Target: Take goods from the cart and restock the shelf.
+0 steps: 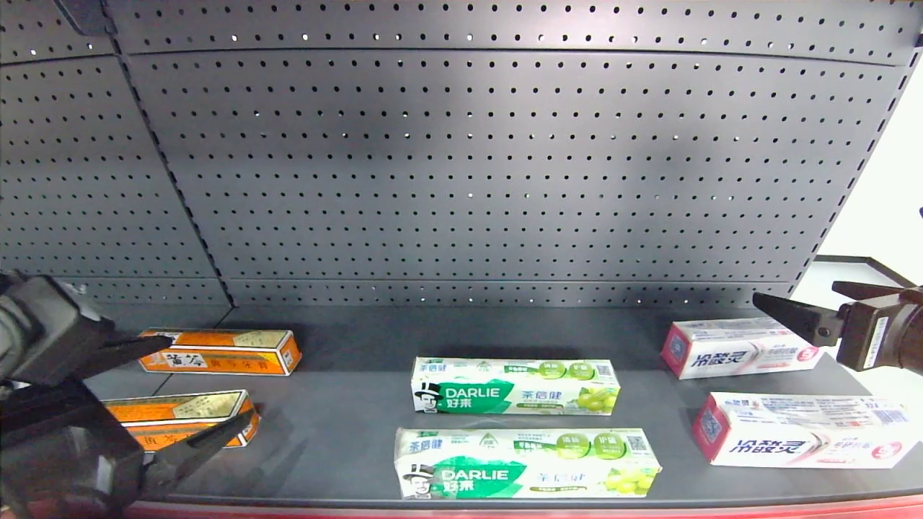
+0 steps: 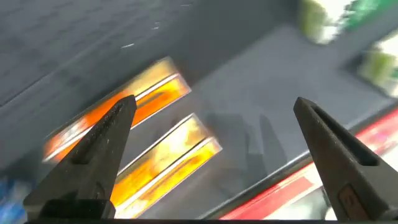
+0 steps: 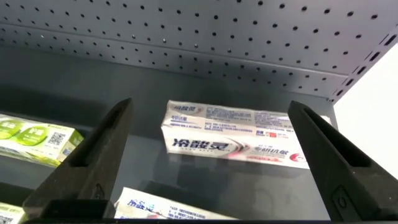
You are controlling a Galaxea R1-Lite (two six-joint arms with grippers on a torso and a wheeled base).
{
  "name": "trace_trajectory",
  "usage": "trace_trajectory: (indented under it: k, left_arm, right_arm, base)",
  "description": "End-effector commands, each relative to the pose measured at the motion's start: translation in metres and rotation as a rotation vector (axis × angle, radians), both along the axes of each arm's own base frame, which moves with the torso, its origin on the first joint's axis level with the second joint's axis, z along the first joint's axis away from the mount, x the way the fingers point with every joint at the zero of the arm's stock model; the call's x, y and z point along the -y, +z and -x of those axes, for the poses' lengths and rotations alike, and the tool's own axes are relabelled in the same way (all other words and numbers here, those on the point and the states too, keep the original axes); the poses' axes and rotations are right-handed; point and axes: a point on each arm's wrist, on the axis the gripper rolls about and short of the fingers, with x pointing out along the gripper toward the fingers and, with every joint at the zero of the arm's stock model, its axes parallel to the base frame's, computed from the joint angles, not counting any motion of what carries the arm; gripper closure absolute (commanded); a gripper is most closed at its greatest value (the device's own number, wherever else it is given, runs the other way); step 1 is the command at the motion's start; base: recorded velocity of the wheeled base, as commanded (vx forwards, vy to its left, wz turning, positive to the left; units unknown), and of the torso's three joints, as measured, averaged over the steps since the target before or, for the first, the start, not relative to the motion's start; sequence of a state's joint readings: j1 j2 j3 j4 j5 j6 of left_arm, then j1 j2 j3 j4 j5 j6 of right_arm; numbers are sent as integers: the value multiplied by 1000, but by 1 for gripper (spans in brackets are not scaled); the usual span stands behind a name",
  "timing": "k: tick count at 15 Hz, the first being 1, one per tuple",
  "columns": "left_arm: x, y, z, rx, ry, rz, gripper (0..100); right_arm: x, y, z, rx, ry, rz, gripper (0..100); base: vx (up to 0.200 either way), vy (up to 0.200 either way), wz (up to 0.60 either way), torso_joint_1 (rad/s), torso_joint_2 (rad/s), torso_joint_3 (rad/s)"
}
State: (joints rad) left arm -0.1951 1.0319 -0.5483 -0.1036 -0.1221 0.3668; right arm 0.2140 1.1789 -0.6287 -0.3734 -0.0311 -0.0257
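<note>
Both arms are empty-handed right now. The left gripper (image 1: 211, 377) has its fingers spread wide, hanging close to the front orange toothpaste box (image 1: 173, 407) by the lip of the shelf (image 1: 346, 404). The right gripper (image 1: 793, 292) is spread too, near the back white toothpaste box (image 1: 735, 353).

All six boxes lie flat in pairs: orange on the left, green toothpaste boxes (image 1: 515, 386) in the middle, white on the right.

My worry: move the left arm sloppily and a finger hooks that front orange box and drags it over the red front edge (image 1: 505, 510).

The head view gives the whole layout. The right wrist view shows nothing between its fingers (image 3: 93, 168), with the white box farther back.
</note>
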Motion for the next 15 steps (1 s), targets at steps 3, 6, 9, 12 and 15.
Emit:
trace_trajectory:
  k: [3, 6, 9, 12, 15]
  left_arm:
    - [-17, -6, 55, 133, 131, 93, 0]
    - [-23, -33, 94, 210, 198, 113, 0]
    - [-27, -44, 115, 280, 263, 202, 0]
    - [-31, -51, 126, 309, 360, 215, 0]
    - [-34, -92, 152, 287, 369, 206, 0]
  right_arm:
    - [-1, -1, -2, -6, -21, 6, 0]
    - [0, -1, -2, -2, -29, 5, 0]
    - [1, 0, 0, 24, -37, -1, 0]
    - [4, 6, 10, 60, -48, -9, 0]
    - [10, 4, 25, 79, -70, -14, 0]
  base:
    - [0, 0, 0, 0, 0, 0]
    - [0, 0, 0, 0, 0, 0]
    - [0, 0, 0, 0, 0, 0]
    - [0, 0, 0, 0, 0, 0]
    - [0, 0, 0, 0, 0, 0]
